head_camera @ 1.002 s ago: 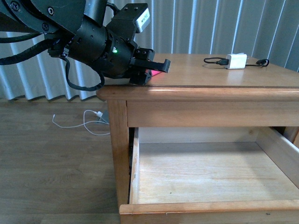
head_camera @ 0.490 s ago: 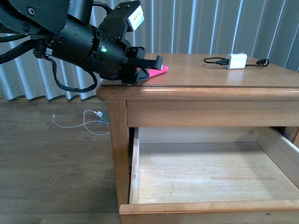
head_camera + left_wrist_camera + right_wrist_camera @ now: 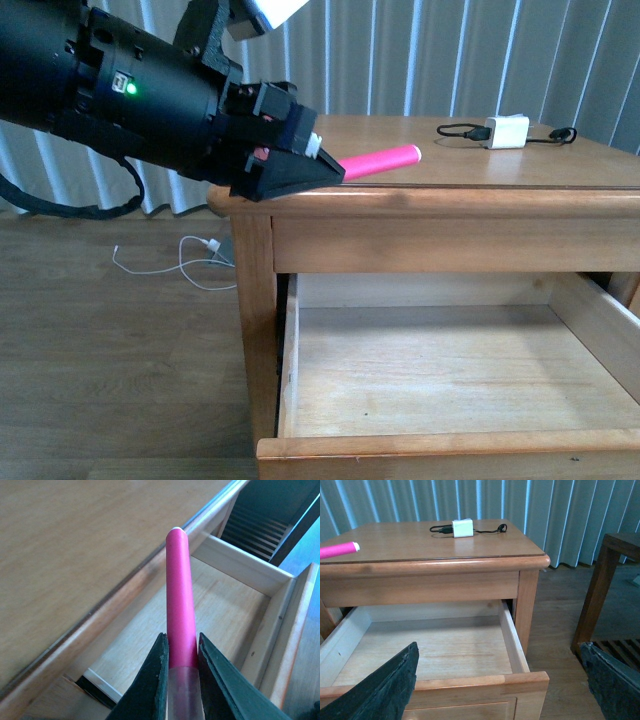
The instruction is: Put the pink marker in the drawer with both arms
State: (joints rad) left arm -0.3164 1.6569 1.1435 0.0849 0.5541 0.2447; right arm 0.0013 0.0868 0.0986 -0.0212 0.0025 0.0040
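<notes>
My left gripper (image 3: 325, 168) is shut on the pink marker (image 3: 380, 160), holding it in the air just above the nightstand's front left edge. The marker points out to the right, nearly level. In the left wrist view the black fingers (image 3: 157, 680) clamp the marker (image 3: 180, 610) where the pink body meets its frosted cap, with the open drawer (image 3: 280, 615) below. The drawer (image 3: 420, 375) is pulled out, its pale wood inside bare. My right gripper (image 3: 500, 685) is open, hanging in front of the drawer (image 3: 435, 650); the marker's tip (image 3: 340, 550) shows at the far left.
A white charger block (image 3: 505, 130) with a black cable lies at the back right of the nightstand top (image 3: 480, 160). A white cable (image 3: 170, 265) trails on the wooden floor at the left. A dark wooden stand (image 3: 607, 580) is to the nightstand's right.
The left gripper has lifted the marker off the nightstand top and swung toward the camera; the marker now sticks out to the right in the air.
</notes>
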